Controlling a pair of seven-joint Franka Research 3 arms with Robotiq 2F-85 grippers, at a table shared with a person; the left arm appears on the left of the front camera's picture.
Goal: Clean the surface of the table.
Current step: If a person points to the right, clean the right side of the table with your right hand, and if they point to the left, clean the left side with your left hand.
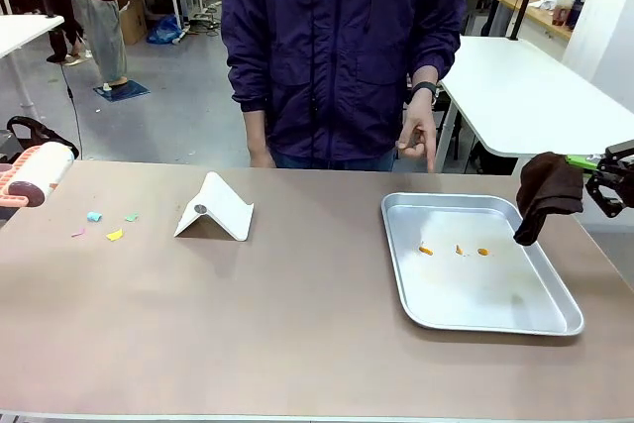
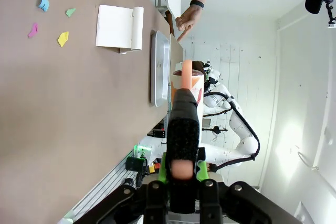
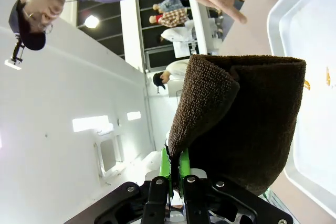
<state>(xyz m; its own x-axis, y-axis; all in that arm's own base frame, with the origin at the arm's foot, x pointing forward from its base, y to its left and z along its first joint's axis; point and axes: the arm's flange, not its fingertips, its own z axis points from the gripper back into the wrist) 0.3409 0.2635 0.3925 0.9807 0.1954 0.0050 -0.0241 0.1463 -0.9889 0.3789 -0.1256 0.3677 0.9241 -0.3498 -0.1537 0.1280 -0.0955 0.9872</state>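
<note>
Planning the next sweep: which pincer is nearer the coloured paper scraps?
Left. The left pincer, holding the roller, is at the left edge of the table, close to the scraps; the right pincer, holding the brown cloth, is right of the tray, far off.

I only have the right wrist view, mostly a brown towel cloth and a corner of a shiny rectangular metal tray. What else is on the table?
Observer: Small coloured paper scraps lie on the brownish-tan table, toward the robot's left.
Operator: Anything between them and the metal tray?
Observer: A white folded card stand, touching neither.
Operator: What's the robot's left hand doing?
Observer: It is shut on a white lint roller with a pink handle.
</note>
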